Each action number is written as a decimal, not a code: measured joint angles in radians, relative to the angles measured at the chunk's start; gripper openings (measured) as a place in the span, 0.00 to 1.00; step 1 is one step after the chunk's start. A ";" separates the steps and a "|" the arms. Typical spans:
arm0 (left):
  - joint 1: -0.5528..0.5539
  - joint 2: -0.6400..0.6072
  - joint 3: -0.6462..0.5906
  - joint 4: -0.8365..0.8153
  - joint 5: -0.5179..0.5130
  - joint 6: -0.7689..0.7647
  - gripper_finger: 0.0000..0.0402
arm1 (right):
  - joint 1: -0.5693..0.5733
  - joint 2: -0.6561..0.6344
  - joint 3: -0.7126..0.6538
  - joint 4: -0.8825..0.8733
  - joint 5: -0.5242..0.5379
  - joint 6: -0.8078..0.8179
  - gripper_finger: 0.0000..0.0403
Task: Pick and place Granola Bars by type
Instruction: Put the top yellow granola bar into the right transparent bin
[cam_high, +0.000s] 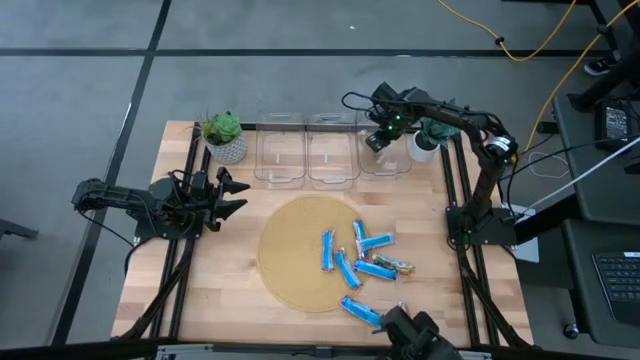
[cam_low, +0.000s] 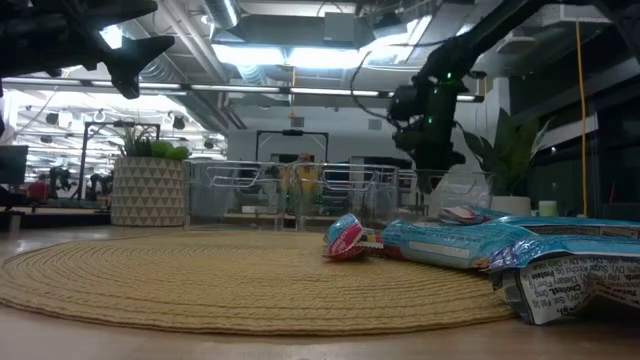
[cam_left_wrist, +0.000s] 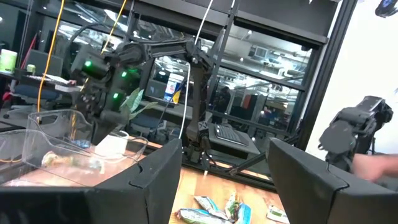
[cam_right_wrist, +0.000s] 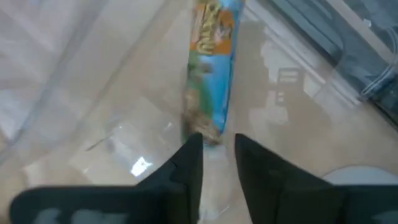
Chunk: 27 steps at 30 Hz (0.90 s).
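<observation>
Item: right gripper (cam_high: 378, 140), poised over the rightmost of three clear bins (cam_high: 385, 150) at the bench's (cam_high: 230, 270) far edge. Fingers (cam_right_wrist: 186, 171) stand narrowly parted; a blue-wrapped bar (cam_right_wrist: 210, 68) lies just past their tips, its near end between them or barely clear of them, and whether it is gripped cannot be told. Position suggests a release into this bin, chosen for this bar's type.

Item: that bar, inside the bin, long axis running straight away from the fingertips.

Item: remaining Granola Bars (cam_high: 365, 262), a loose cluster on the bench at the right edge of the round woven mat (cam_high: 310, 252), mostly blue, one brownish. Long axes point in mixed directions, several fanned outward; not yet sorted.

Item: left gripper (cam_high: 232, 192), waiting above the bench's left side, near the potted plant (cam_high: 225, 137). Fingers wide apart, empty, pointing across the bench.
</observation>
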 joint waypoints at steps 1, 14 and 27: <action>0.000 0.000 0.000 0.000 0.000 0.000 0.56 | 0.008 -0.016 0.000 -0.004 0.001 0.010 0.28; 0.000 0.000 0.000 0.000 0.000 0.000 0.56 | 0.231 -0.276 0.000 -0.089 0.107 0.190 0.39; 0.000 0.000 0.000 0.000 0.000 0.000 0.56 | 0.626 -0.515 0.001 -0.211 0.111 0.425 0.38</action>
